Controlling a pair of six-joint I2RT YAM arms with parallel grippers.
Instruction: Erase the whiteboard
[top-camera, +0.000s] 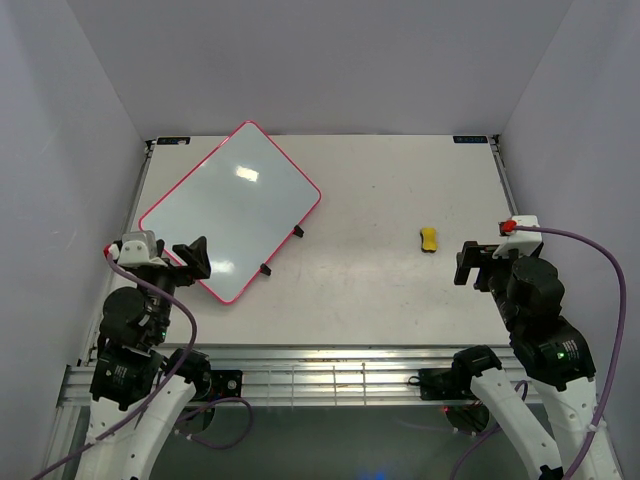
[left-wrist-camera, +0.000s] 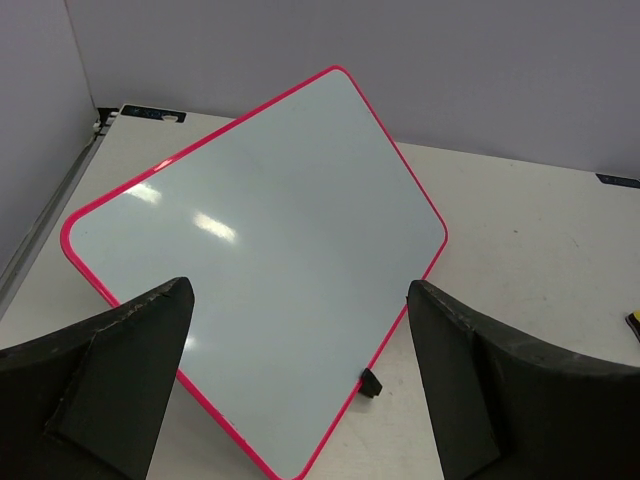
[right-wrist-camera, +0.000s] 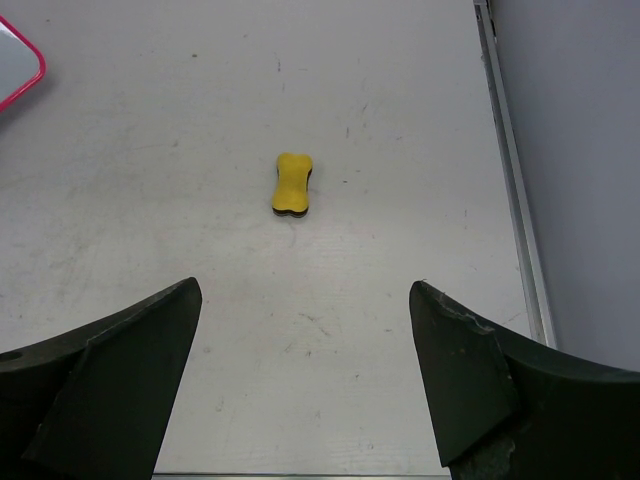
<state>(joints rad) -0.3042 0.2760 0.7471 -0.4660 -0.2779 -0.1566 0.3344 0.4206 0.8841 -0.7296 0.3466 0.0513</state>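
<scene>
The whiteboard (top-camera: 232, 208) lies at a slant on the left of the table, white with a thin pink-red frame and two small black clip feet on its right edge. Its surface looks blank, with only light glare; it takes up the middle of the left wrist view (left-wrist-camera: 260, 250). My left gripper (top-camera: 192, 258) is open and empty at the board's near-left corner. The small yellow eraser (top-camera: 429, 239) lies on the table right of centre, also in the right wrist view (right-wrist-camera: 292, 183). My right gripper (top-camera: 468, 264) is open and empty, just near and right of the eraser.
The white table (top-camera: 380, 290) is walled by grey panels on three sides. A metal rail (right-wrist-camera: 510, 170) runs along the table's right edge. One black clip foot (left-wrist-camera: 372, 381) sits at the board's edge near my left fingers.
</scene>
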